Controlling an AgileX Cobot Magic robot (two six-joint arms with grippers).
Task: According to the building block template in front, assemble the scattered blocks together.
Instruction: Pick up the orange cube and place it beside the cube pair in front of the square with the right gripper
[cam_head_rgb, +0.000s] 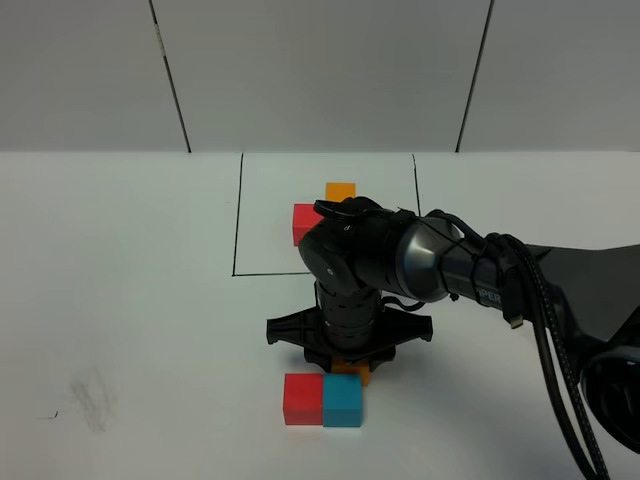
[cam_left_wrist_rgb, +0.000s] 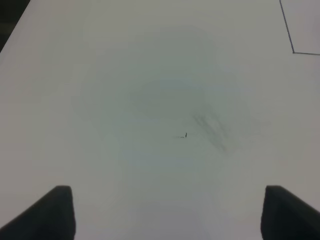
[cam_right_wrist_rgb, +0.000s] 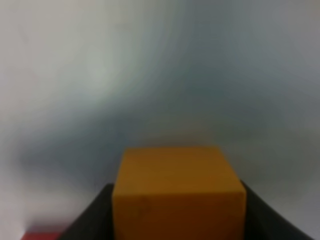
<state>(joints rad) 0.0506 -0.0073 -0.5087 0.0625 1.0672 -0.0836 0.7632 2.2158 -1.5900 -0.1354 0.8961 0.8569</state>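
Note:
The template sits inside a black-line rectangle (cam_head_rgb: 238, 215). Its small red cube (cam_head_rgb: 304, 222) and small orange cube (cam_head_rgb: 341, 189) show; its blue cube is hidden behind my right arm. Near the front, the larger red block (cam_head_rgb: 302, 398) and blue block (cam_head_rgb: 343, 400) stand side by side, touching. My right gripper (cam_head_rgb: 350, 362) points down just behind the blue block and is shut on the orange block (cam_head_rgb: 354, 372), which fills the right wrist view (cam_right_wrist_rgb: 179, 192) between the dark fingers (cam_right_wrist_rgb: 90, 217). My left gripper (cam_left_wrist_rgb: 165, 215) is open and empty over bare table.
The right arm (cam_head_rgb: 440, 265) reaches in from the right across the middle and covers part of the framed area. A faint grey smudge (cam_head_rgb: 92, 395) marks the table at the left; it also shows in the left wrist view (cam_left_wrist_rgb: 215, 131).

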